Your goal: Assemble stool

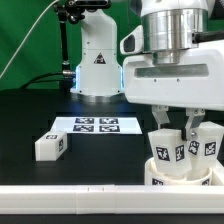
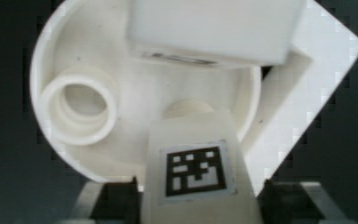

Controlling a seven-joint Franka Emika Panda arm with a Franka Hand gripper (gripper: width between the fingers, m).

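The black table (image 1: pixel 25 125) lies open on the exterior view's left, edged in front by the rail (image 1: pixel 80 196). At the right, just behind the rail, the seat (image 1: pixel 160 180) holds upright tagged legs (image 1: pixel 165 150). The marker board (image 1: pixel 95 125) lies mid-table, with a loose leg (image 1: pixel 50 146) near it. The gripper (image 1: pixel 181 128) straddles the middle leg (image 2: pixel 197 170) and pinches it.
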